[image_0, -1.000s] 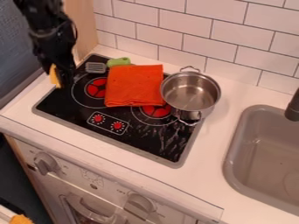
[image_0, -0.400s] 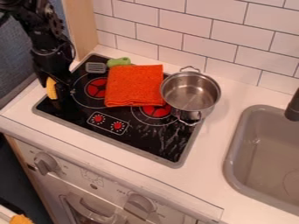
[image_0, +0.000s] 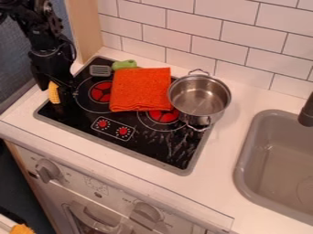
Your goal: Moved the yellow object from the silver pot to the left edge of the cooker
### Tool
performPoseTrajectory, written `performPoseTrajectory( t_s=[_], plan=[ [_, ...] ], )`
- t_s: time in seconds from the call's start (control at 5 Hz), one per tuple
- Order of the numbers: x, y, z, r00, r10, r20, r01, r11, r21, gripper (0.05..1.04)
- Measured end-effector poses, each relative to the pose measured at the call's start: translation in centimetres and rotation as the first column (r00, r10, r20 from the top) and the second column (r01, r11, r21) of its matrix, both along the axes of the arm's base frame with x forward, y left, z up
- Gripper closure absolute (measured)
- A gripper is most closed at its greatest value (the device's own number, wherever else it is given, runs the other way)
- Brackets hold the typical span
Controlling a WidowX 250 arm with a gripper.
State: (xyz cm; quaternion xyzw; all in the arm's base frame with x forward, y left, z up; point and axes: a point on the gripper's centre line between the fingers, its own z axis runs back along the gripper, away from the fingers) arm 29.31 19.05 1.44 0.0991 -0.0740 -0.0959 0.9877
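At the upper left in the camera view, the black gripper (image_0: pixel 57 87) hangs low over the left side of the cooker (image_0: pixel 79 119), with its fingers apart around the upper end of the yellow corn-like object (image_0: pixel 54 93). That object stands nearly upright at the cooker's left edge, its top partly covered by the gripper. The silver pot (image_0: pixel 198 98) sits on the right side of the cooker, and nothing lies in it.
A folded orange cloth (image_0: pixel 140 89) covers the middle of the cooker. Behind the left burner lies a slotted spatula (image_0: pixel 100 70) with a green handle. The grey sink (image_0: pixel 245 169) is at the right, and a tiled wall (image_0: pixel 202 27) rises behind.
Over the last second the yellow object came down and slightly left to the cooker's edge. Lately it has held its place while the gripper shifted a little left and its fingers parted.
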Motion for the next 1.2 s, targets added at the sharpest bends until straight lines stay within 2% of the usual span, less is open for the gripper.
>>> performPoseTrajectory(
  t_s=[0.2,0.4,0.8,1.0,1.2],
  plan=[
    [0.1,-0.7,1.1,1.000,-0.009,0.022,0.010,0.999,-0.036,0.083],
    [0.9,-1.4,3.8,0.996,-0.031,0.089,0.039,0.995,-0.093,0.083],
    [0.5,-1.3,9.1,0.981,0.003,0.194,0.008,0.998,-0.059,0.083],
    [-0.1,-1.4,10.9,0.970,0.029,0.240,-0.020,0.999,-0.039,0.083],
    [-0.1,-1.4,10.9,0.970,0.030,0.241,-0.022,0.999,-0.039,0.083]
  ],
)
